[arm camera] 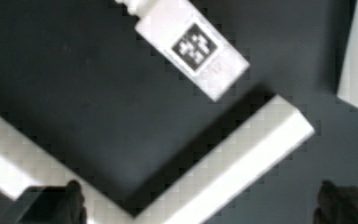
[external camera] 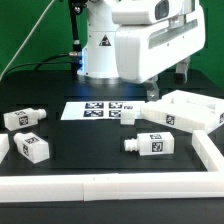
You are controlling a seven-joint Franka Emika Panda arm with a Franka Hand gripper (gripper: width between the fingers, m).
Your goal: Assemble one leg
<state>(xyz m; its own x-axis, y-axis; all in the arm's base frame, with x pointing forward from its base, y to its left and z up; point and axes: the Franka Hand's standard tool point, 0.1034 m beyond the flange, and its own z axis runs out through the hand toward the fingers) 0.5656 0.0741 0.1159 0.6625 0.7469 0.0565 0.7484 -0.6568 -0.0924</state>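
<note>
Several white legs with tags lie on the black table. One leg point(external camera: 130, 115) lies by the marker board and next to the large square tray-like part point(external camera: 186, 111). Another leg point(external camera: 152, 144) lies in front of it, and two more lie at the exterior view's left point(external camera: 22, 118) point(external camera: 32, 147). My gripper point(external camera: 167, 82) hangs open and empty above the table by the white border's right corner. In the wrist view the gripper point(arm camera: 201, 208) is open, with dark fingertips point(arm camera: 51, 205) at each side. The border's corner point(arm camera: 247, 150) lies between them, and a tagged leg point(arm camera: 194, 45) lies beyond.
The marker board point(external camera: 95, 110) lies flat in the middle of the table. A low white border point(external camera: 100, 186) runs along the table's front and up the exterior view's right side point(external camera: 207, 150). The robot's base point(external camera: 100, 50) stands behind the board.
</note>
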